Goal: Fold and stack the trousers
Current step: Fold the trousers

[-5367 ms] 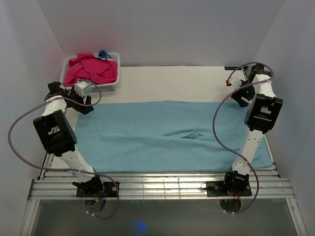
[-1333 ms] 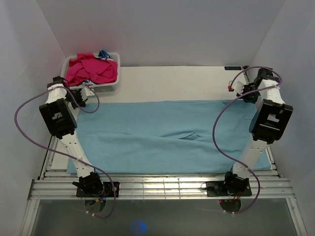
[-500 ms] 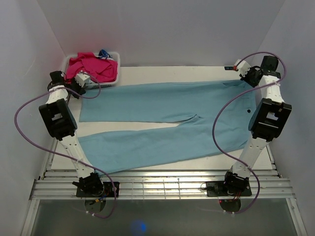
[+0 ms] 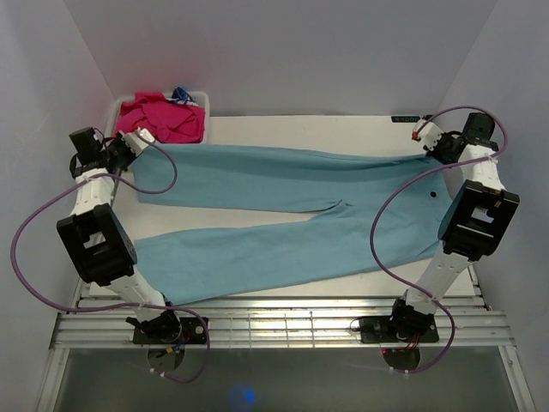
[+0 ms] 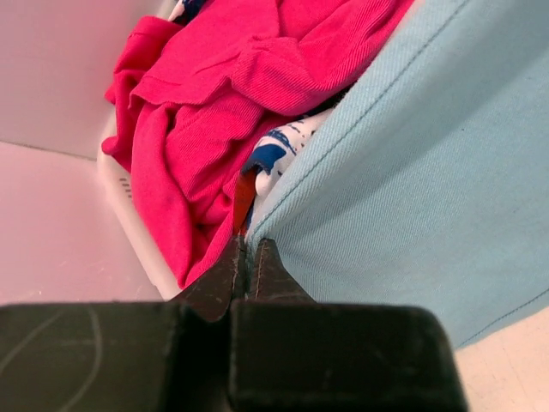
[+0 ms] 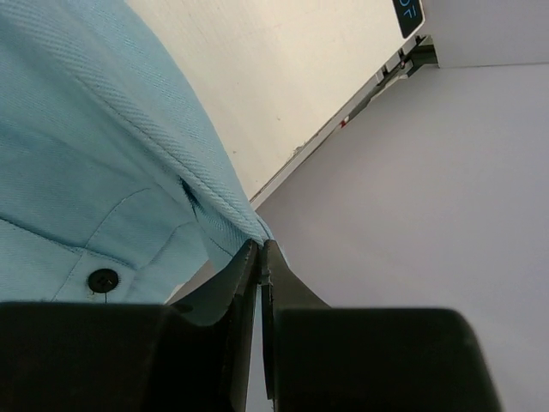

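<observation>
the left gripper (image 4: 140,138) is pinched tight on the trousers (image 4: 283,176) hem, right gripper (image 4: 426,136) clamped on the waistband

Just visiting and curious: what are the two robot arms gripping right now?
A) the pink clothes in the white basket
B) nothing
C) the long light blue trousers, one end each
C: both wrist views show the left tool and the right tool shut on edges of the long light blue woven trousers.
</observation>
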You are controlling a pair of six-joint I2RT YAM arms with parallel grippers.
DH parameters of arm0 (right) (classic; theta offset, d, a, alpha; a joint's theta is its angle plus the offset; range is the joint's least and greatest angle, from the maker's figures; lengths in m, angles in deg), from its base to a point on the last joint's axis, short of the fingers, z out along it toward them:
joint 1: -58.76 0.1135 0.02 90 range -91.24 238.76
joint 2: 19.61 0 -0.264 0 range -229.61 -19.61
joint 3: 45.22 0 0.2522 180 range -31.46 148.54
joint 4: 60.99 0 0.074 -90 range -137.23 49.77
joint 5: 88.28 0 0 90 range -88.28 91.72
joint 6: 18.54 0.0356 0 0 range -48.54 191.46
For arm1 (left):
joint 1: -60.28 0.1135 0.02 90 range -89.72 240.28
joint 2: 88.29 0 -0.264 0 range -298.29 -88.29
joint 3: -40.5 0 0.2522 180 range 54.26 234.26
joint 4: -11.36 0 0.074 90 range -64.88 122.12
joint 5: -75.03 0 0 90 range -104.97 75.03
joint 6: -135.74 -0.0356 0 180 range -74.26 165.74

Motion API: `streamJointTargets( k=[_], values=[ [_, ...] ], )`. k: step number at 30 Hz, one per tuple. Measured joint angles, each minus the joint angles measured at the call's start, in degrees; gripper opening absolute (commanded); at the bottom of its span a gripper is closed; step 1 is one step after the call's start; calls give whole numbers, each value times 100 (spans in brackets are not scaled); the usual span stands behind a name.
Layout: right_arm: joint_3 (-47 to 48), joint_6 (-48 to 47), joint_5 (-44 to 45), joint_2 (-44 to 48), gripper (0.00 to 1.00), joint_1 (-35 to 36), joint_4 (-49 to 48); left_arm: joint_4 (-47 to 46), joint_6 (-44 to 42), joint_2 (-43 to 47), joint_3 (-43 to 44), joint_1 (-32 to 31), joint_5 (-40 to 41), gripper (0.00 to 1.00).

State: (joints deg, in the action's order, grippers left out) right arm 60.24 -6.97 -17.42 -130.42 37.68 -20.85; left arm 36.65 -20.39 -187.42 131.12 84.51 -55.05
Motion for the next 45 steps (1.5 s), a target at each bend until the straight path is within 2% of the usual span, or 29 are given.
streamJointTargets(
  k=[4,9,18,21,25,31,35,39,42,45],
  values=[
    [170,101,-304,0,8,-81,4,-337,269,52,-251,129,9,0],
    [216,101,-841,138,8,-293,111,-79,363,426,-501,518,-437,0],
    [-673,-332,-1620,1217,8,-1008,398,1226,111,1987,-848,1276,-1427,0],
    [-946,-636,-1810,1493,8,-1287,538,1943,-348,2402,-957,1530,-1679,0],
    [-1364,-1226,-1930,1709,8,-1644,787,3303,-1366,2754,-1222,1875,-1786,0],
    [-2122,-2393,-1679,1784,8,-2216,1283,5405,-3246,2830,-1792,2247,-1121,0],
    [-2691,-3008,-1309,1832,8,-2396,1370,6107,-4068,2645,-2269,2369,-299,0],
    [-3141,-3309,-927,1836,8,-2413,1248,6026,-4409,2319,-2863,2267,404,0],
    [-3294,-3425,-616,1834,8,-2291,1110,5558,-4365,2070,-3217,1849,896,0],
    [-3303,-3447,-337,1810,8,-2111,999,5021,-3965,1707,-3340,1307,1270,0]
  ],
)
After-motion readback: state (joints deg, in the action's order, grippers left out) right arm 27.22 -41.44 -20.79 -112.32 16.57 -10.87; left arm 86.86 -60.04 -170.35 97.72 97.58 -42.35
